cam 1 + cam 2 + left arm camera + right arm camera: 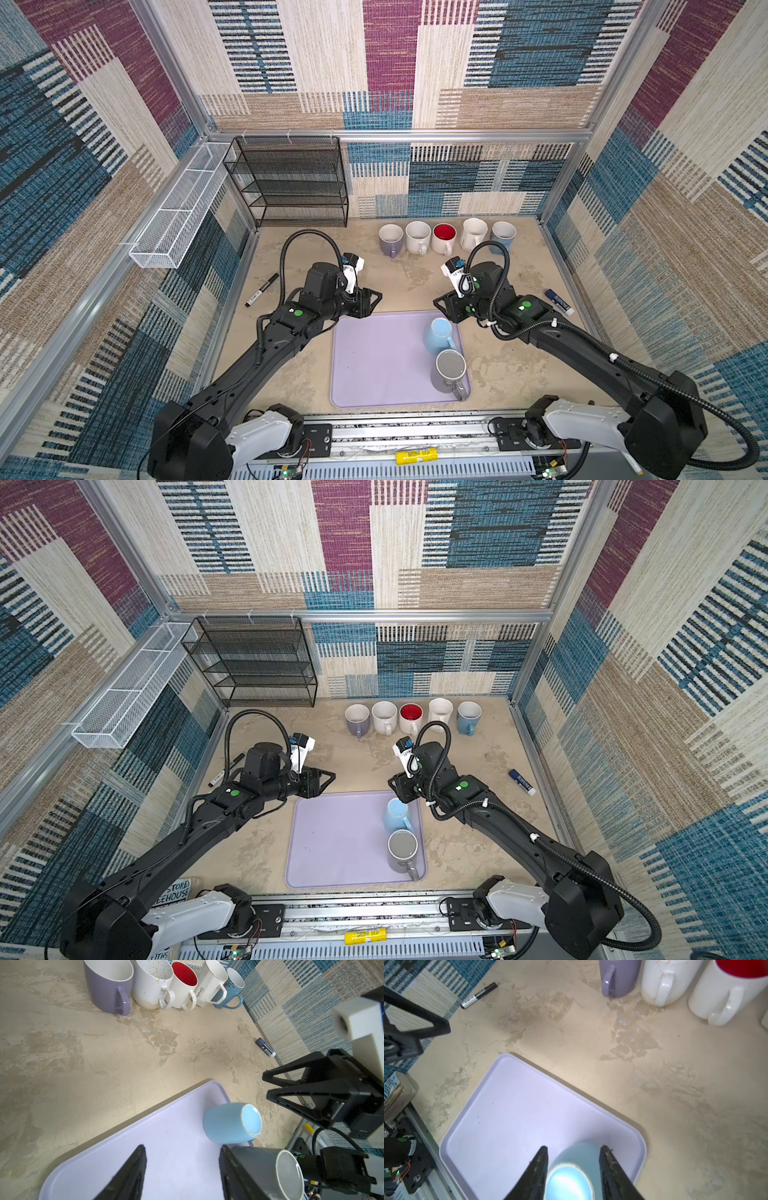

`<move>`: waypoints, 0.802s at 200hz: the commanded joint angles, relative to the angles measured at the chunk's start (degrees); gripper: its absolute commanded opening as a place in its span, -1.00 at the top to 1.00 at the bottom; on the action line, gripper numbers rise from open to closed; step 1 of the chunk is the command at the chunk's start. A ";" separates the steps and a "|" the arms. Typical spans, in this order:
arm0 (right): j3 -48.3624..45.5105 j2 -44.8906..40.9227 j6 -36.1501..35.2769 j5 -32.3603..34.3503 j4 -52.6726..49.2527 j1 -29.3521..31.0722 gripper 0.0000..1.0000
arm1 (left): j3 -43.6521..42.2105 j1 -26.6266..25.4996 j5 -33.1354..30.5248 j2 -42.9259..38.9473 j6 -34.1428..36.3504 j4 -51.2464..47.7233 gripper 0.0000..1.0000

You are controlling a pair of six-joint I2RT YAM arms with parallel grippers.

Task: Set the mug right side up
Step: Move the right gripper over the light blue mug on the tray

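Light-blue mug (438,334) stands upside down on the tray (374,361), at its far right corner, just beyond the inverted grey mug (451,370). We note the right gripper (441,307) hovering above it, jaws partly apart and empty. The left gripper (374,301) hangs over the tray's far left corner, jaws half apart and empty.

tray (374,365) left half: free | right edge: grey mug (450,368), blue mug (439,332)

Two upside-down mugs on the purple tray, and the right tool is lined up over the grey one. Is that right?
Not quite. The right tool is lined up over the light blue mug, not the grey mug: the right wrist view shows the blue base between its jaws. Both sit upside down on the purple tray.
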 commanded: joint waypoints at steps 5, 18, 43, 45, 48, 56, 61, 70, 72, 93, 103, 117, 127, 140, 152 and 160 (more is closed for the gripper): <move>-1.23 -2.00 4.06 -0.58 -5.32 0.06 0.12 | 0.99 -0.45 0.95 0.71 2.18 1.20 -0.15; -1.67 -3.70 5.00 -2.31 -6.18 0.09 0.12 | 1.45 -0.62 0.66 0.89 2.48 0.55 -0.15; -2.07 -4.91 6.53 -1.53 -10.08 0.19 0.11 | 2.12 -0.80 0.14 1.30 3.12 0.29 -0.15; -2.10 -4.91 6.54 -1.46 -10.50 0.19 0.11 | 2.23 -0.78 0.19 1.37 3.11 0.29 -0.15; -2.14 -4.85 6.60 -1.28 -11.11 0.27 0.11 | 2.29 -0.80 0.20 1.45 3.19 0.29 -0.15; -2.15 -4.94 6.82 -0.64 -12.63 0.33 0.11 | 2.54 -0.82 0.38 1.82 3.23 0.29 -0.15; -2.12 -5.09 6.99 -0.42 -13.52 0.42 0.11 | 2.71 -0.97 0.46 2.07 3.22 0.33 -0.15; -1.97 -5.30 7.51 -0.12 -15.17 0.58 0.11 | 2.98 -0.97 0.61 2.52 3.28 0.22 -0.15; -1.95 -5.40 7.62 -0.14 -15.55 0.60 0.11 | 2.99 -1.05 0.64 2.55 3.28 0.20 -0.15; -1.16 -5.51 8.09 -1.07 -19.20 1.16 0.11 | 3.28 -1.23 0.73 3.15 3.61 0.28 -0.15; -1.23 -5.77 8.28 -1.26 -19.93 1.60 0.11 | 3.36 -1.30 0.66 3.21 3.61 0.23 -0.15; -1.90 -5.72 8.32 -1.54 -20.18 2.16 0.11 | 3.64 -1.51 0.63 3.44 3.48 0.20 -0.15; -2.64 -5.35 8.39 -1.36 -19.98 2.51 0.11 | 3.88 -1.60 0.64 3.43 3.47 0.14 -0.15; -3.71 -4.67 8.59 -1.11 -19.08 2.95 0.12 | 4.10 -1.76 0.62 3.15 3.62 -0.17 -0.14; -4.47 -3.96 8.71 -1.08 -18.02 3.24 0.14 | 4.42 -1.91 0.43 2.85 4.02 -1.03 -0.15; -4.90 -3.53 8.88 -0.56 -17.22 3.39 0.14 | 4.53 -1.95 0.14 2.57 4.38 -1.54 -0.15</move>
